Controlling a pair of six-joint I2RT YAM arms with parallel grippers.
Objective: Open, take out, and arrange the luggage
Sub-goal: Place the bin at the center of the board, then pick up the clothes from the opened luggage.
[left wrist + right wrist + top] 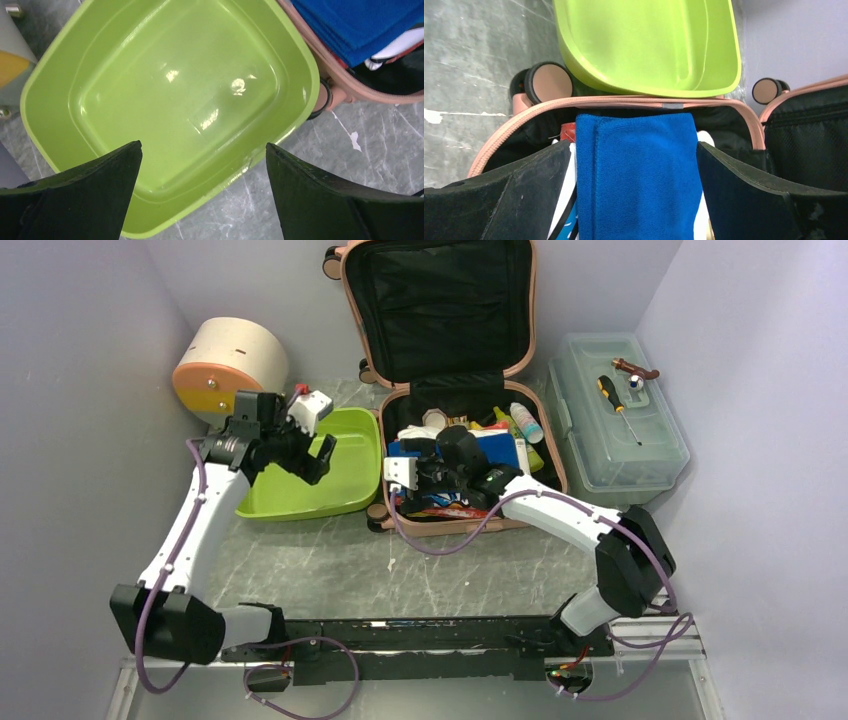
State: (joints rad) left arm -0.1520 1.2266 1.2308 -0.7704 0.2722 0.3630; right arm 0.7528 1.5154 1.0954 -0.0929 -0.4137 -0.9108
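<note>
luggage (445, 330) shell: smooth pink hard plastic; lining matt black fabric. green tray (170, 95): glossy plastic. blue towel (639, 175): napped cloth. tabletop (330, 570): grey marble-look, dull sheen.

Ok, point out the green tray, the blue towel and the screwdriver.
green tray (175, 95), left wrist view, bare floor.
blue towel (639, 175), right wrist view, middle of cloth.
screwdriver (619, 409), top view, shaft by handle.

Salmon-pink hard-shell luggage (440, 380), lid upright against the back wall, lower half packed full.
</note>
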